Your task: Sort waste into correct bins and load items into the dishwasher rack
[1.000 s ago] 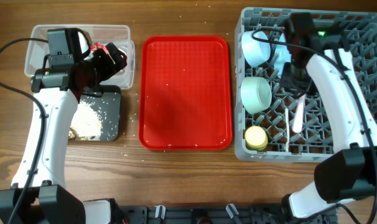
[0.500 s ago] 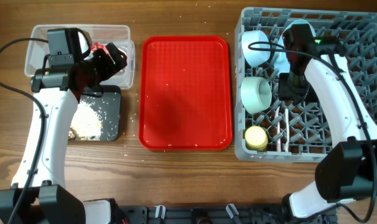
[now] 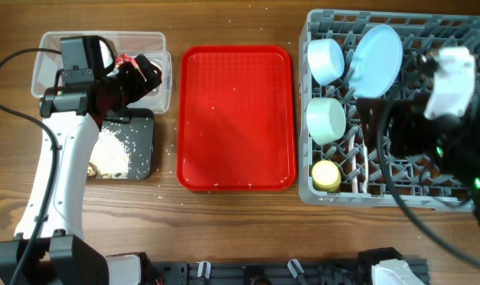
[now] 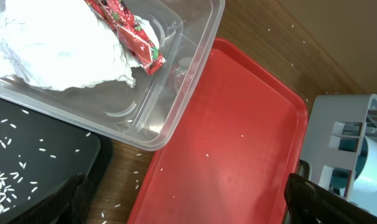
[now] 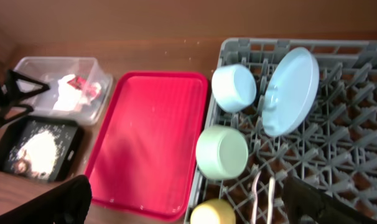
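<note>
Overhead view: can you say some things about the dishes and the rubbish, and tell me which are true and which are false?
1. The pale blue plate stands on its edge in the dishwasher rack. True.
2. The yellow cup sits on the red tray. False: the cup is in the rack, at its near left corner.
3. The red wrapper lies in the clear tub next to the napkin. True.
4. The rice scraps are in the clear tub. False: they lie in the black tray.
</note>
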You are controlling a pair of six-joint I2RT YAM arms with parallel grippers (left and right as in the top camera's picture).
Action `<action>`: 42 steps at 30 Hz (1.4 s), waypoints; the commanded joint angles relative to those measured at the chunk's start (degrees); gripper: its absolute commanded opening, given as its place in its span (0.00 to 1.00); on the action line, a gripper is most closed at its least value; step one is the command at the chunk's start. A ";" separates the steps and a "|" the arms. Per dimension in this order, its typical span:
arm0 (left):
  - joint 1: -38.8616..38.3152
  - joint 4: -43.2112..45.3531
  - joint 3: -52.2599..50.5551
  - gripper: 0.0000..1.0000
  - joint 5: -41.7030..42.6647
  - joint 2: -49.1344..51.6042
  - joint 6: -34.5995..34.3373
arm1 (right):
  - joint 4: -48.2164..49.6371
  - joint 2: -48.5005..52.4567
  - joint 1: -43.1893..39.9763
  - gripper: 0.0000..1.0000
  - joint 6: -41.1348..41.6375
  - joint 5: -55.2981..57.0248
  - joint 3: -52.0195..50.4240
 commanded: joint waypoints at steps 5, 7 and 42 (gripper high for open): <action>0.15 0.15 -0.07 1.00 0.28 0.48 0.26 | -5.14 -5.97 -0.02 1.00 -1.01 7.23 -2.08; 0.15 0.15 -0.07 1.00 0.28 0.48 0.26 | 0.09 -7.56 -0.81 1.00 -2.14 8.39 -6.36; 0.15 0.15 -0.07 1.00 0.28 0.48 0.26 | 77.77 -63.01 -10.80 1.00 -9.79 -1.14 -102.20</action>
